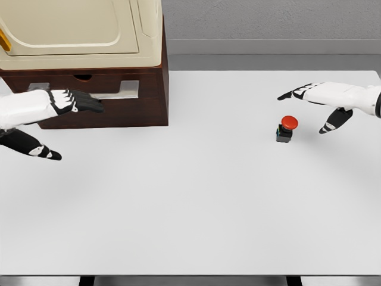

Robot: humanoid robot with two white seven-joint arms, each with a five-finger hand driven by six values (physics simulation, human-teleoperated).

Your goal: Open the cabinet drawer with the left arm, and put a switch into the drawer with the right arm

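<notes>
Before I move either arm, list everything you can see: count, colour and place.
Dark brown wooden cabinet: one, table's far left, drawer front facing us.
Cream plastic appliance: one, on top of the cabinet.
Red mushroom-button switch on black base: one, upright, table's right, standing free.
White table: one, bears it all.
Grey wall: behind.
Left hand: white and black, fingers extended at the drawer front.
Right hand: white and black, open, spread above and just right of the switch.

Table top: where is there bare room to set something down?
The table is bare between the cabinet and the switch, and along the whole near edge. Crowded: the left hand at the drawer, the right hand by the switch.
</notes>
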